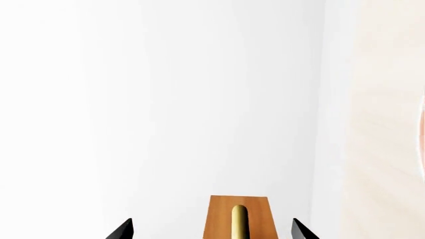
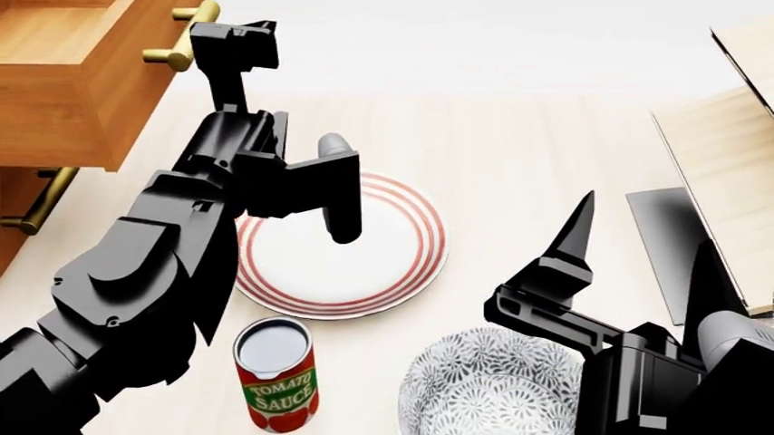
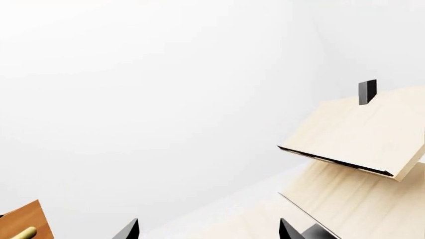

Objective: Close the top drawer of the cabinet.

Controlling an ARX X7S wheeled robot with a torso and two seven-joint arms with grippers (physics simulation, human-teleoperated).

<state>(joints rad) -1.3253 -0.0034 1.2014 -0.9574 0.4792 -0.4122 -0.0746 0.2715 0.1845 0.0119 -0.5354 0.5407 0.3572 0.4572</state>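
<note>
None of the closing is showing as done: the top drawer (image 2: pixel 67 86) is standing pulled out from the cabinet (image 2: pixel 14 217) at the head view's upper left, its brass handle (image 2: pixel 181 41) facing the robot. The left gripper (image 2: pixel 230 41) is sitting short of that handle with fingers spread wide, gripping nothing. The right gripper (image 2: pixel 578 227) is idling apart, spread and empty, near the patterned bowl (image 2: pixel 484 381). The full push appears outstanding.

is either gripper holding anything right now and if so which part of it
Nothing is held. The left gripper is open short of the brass bar handle of the orange-brown wooden top drawer; the right gripper is open and empty.
</note>
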